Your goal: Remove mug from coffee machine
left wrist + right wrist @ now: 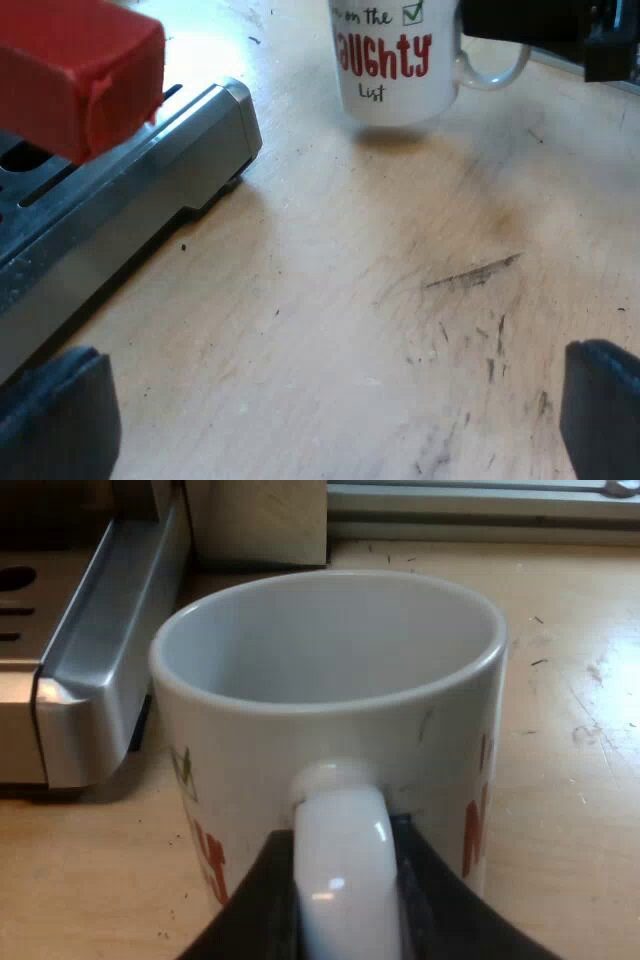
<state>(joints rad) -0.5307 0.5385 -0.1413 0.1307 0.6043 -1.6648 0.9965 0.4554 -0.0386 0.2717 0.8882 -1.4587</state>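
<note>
My left gripper (330, 415) is showing two black fingers (55, 415) with rounded tips and a dull surface that is catching a little blue-grey light. My right gripper (345, 910) is also showing black fingers (245, 915), which are looking smooth and are widening toward their base. From the left wrist, its body is appearing black and blocky.
</note>
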